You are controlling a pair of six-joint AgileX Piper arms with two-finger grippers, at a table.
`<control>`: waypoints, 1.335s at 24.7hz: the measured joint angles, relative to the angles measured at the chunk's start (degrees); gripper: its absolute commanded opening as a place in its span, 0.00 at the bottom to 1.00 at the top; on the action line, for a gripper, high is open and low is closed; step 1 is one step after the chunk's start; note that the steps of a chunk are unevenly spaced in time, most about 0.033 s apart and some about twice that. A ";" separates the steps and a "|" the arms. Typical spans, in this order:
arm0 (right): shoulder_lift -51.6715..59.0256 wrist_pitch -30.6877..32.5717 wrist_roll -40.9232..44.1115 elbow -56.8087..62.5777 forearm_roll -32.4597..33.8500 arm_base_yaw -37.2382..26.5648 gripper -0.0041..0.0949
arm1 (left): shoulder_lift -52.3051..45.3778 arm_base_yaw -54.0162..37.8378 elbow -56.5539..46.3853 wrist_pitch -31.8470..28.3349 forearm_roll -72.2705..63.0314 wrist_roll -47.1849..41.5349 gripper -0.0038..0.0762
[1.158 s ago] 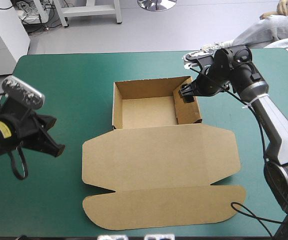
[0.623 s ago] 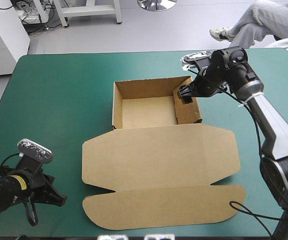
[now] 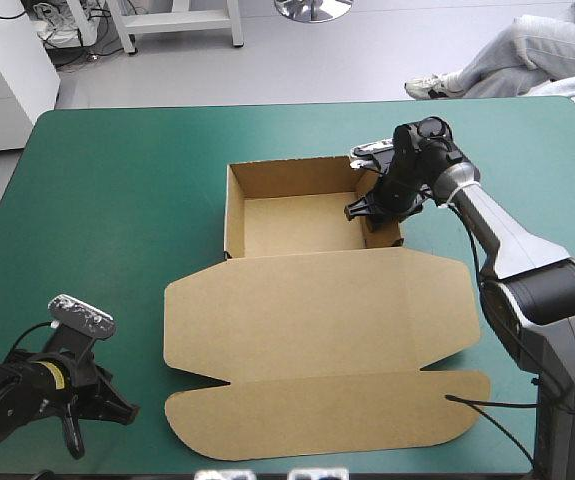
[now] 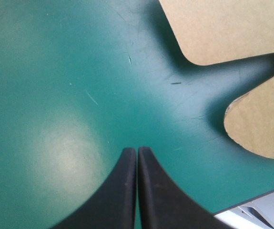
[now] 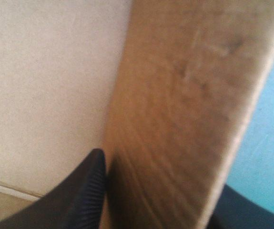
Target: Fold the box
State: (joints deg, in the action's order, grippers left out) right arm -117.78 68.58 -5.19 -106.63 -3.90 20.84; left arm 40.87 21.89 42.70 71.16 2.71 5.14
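The brown box (image 3: 267, 180) stands as an open tray at mid-table. Its lid (image 3: 317, 310) and front flap (image 3: 327, 415) lie flat toward the near edge. My right gripper (image 3: 369, 208) sits over the tray's right wall (image 3: 382, 232), open around it. In the right wrist view the wall (image 5: 184, 105) runs between the two black fingers (image 5: 90, 186), with the tray floor (image 5: 46, 86) beside it. My left gripper (image 3: 117, 408) is low over the cover at the front left, shut and empty. In the left wrist view its tips (image 4: 137, 153) meet, with the lid's rounded corners (image 4: 232, 28) ahead.
Bare teal-green cover (image 3: 107, 200) spreads left of the box and to its right (image 3: 537, 160). The table's near edge (image 4: 256, 202) lies close beside the left gripper.
My left arm has swung from the table's left middle down to the front-left corner. The right gripper has shifted a little along the tray's right wall toward the lid, its fingers open.
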 measured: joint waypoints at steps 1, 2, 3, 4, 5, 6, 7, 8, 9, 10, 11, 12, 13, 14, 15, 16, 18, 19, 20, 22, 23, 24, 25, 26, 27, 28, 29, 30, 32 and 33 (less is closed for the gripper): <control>0.00 0.00 -0.24 0.00 -0.13 0.00 0.11 | 0.00 0.00 0.00 0.00 0.00 0.00 0.04; 0.00 -0.11 -0.62 0.00 0.25 0.00 0.03 | 0.00 0.00 0.00 -0.06 0.00 0.00 0.04; 0.00 -0.12 -0.67 0.00 0.32 -0.10 0.03 | 0.00 0.00 0.00 -0.13 0.00 0.00 0.04; 0.00 -0.29 -0.67 0.00 0.48 -0.19 0.03 | 0.00 0.00 0.00 -0.14 0.00 0.00 0.04; 0.00 -0.50 -0.61 0.00 0.92 -0.27 0.02 | 0.00 0.00 0.00 -0.17 0.00 -0.05 0.04; -0.08 -0.56 -0.61 0.00 1.09 -0.27 0.02 | 0.00 0.00 0.00 -0.17 0.00 -0.05 0.04; -0.08 -0.61 -0.81 0.00 1.25 -0.40 0.02 | 0.00 0.00 0.00 -0.20 0.00 -0.05 0.04; -0.08 -0.45 -1.45 0.00 1.82 -0.46 0.02 | 0.00 0.00 0.00 -0.37 0.00 -0.05 0.04; -0.08 -0.29 -2.11 0.00 2.39 -0.46 0.02 | 0.00 0.00 0.00 -0.44 0.00 -0.05 0.04; -0.08 -0.17 -2.36 0.00 2.78 -0.60 0.02 | 0.00 0.00 0.00 -0.49 0.00 -0.05 0.04; -0.08 0.06 -2.29 0.00 3.17 -0.94 0.02 | 0.00 0.00 0.00 -0.56 0.00 -0.05 0.04; -0.08 0.00 -2.12 0.00 3.31 -1.29 0.02 | 0.00 0.00 0.00 -0.56 0.00 -0.05 0.04; -0.08 -0.08 -1.98 -0.28 3.90 -2.01 0.02 | 0.00 0.00 0.00 -0.56 0.00 -0.05 0.04; -0.10 -0.16 -1.93 -0.73 3.90 -2.91 0.02 | 0.00 0.00 0.00 -0.56 0.00 -0.05 0.04; -0.15 -0.14 -1.93 -1.20 4.24 -3.81 0.02 | 0.00 0.00 0.00 -0.56 0.00 -0.05 0.04; -0.20 -0.14 -1.99 -1.93 4.53 -5.10 0.02 | 0.00 0.00 0.00 -0.56 0.00 -0.05 0.04; -0.32 -0.08 -2.24 -3.79 5.16 -7.81 0.02 | 0.00 0.00 0.00 -0.56 0.00 -0.05 0.04; -0.34 -0.14 -2.31 -4.61 5.41 -9.42 0.02 | 0.00 0.00 0.00 -0.56 0.00 -0.05 0.04; -0.34 -0.18 -2.36 -6.42 6.48 -12.41 0.02 | 0.00 0.00 -0.05 -0.56 0.00 -0.05 0.04; -0.34 -0.18 -2.62 -8.94 7.82 -17.71 0.02 | 0.00 0.00 -0.05 -0.56 0.19 -0.05 0.04; -0.34 -0.28 -2.93 -9.35 7.96 -19.04 0.02 | 0.00 0.00 -0.05 -0.56 0.30 -0.05 0.04; -0.34 -0.70 -3.67 -9.89 8.17 -22.37 0.02 | 0.00 0.00 -0.05 -0.56 0.41 -0.10 0.04; -0.34 -0.96 -3.89 -10.02 8.17 -23.70 0.02 | 0.00 0.00 -0.05 -0.56 0.41 -0.18 0.04; -0.39 -1.44 -4.04 -10.07 8.23 -26.93 0.02 | 0.00 0.00 -0.05 -0.56 0.41 -0.16 0.04; -0.44 -2.03 -4.17 -10.07 8.23 -29.74 0.02 | 0.00 0.00 -0.05 -0.56 0.41 -0.16 0.04; -0.44 -2.76 -4.23 -10.07 8.23 -31.55 0.02 | 0.00 0.00 -0.05 -0.56 0.41 -0.16 0.04; -0.44 -3.89 -4.28 -10.07 8.09 -33.86 0.02 | 0.00 0.00 -0.05 -0.56 0.41 -0.21 0.04; -0.44 -4.58 -4.28 -10.07 7.80 -35.49 0.02 | 0.00 0.00 -0.05 -0.56 0.41 -0.21 0.04; -0.63 -5.61 -4.28 -10.13 7.53 -38.90 0.02 | 0.00 0.00 -0.05 -0.56 0.41 -0.34 0.04; -0.78 -5.75 -4.28 -10.13 7.47 -39.76 0.02 | 0.00 0.00 -0.05 -0.56 0.41 -0.41 0.04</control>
State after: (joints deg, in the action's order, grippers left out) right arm -118.56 62.82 -9.47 -116.76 3.57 -18.92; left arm 40.87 21.89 42.65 70.60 3.12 4.73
